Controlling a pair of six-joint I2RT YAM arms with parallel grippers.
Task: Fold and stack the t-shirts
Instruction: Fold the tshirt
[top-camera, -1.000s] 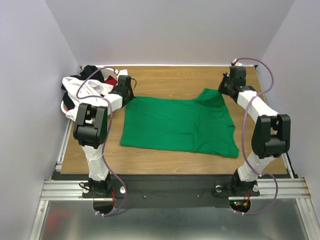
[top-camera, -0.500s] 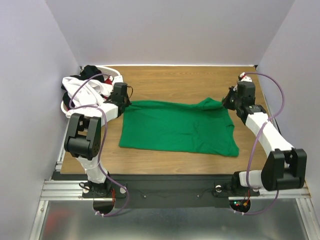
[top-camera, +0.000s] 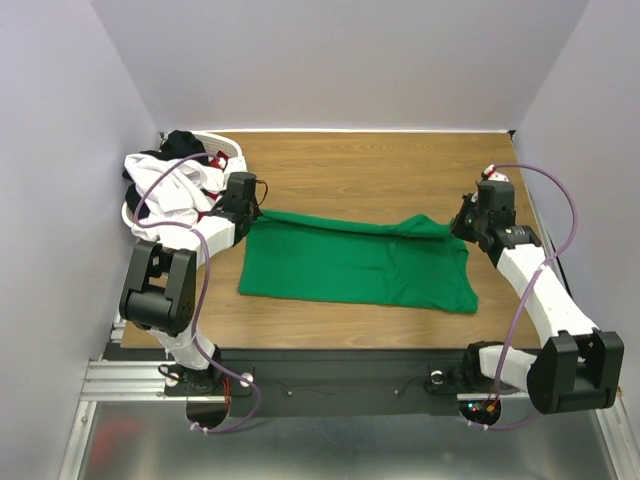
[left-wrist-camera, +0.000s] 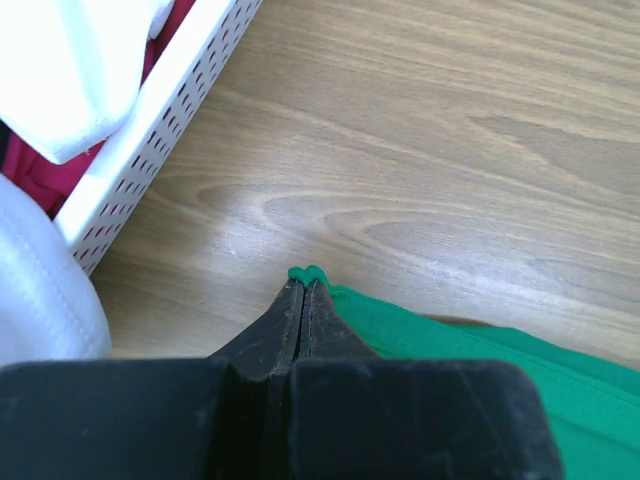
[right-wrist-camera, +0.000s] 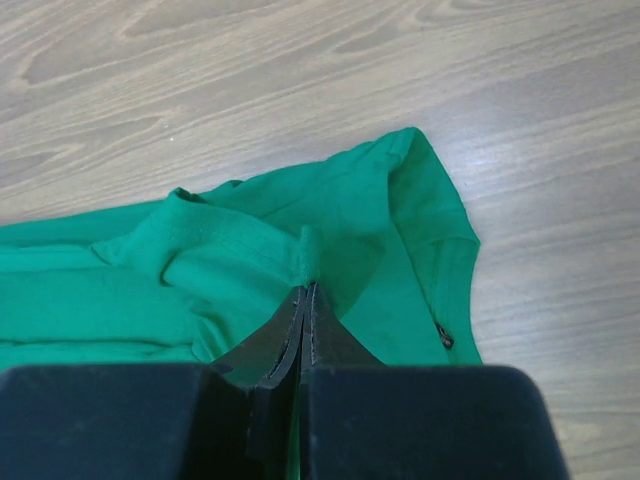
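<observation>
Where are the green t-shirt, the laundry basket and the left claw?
green t-shirt (top-camera: 355, 270), top view, middle of the cloth
laundry basket (left-wrist-camera: 165, 125), left wrist view, lattice wall
left claw (left-wrist-camera: 305, 290), left wrist view, fingertips

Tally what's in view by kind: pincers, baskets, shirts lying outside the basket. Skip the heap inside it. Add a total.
Black pincers: 2 (left pincer, right pincer), both shut on the green shirt
White lattice laundry basket: 1
Bright green cloth t-shirt, outside the basket: 1
Total: 4
</observation>
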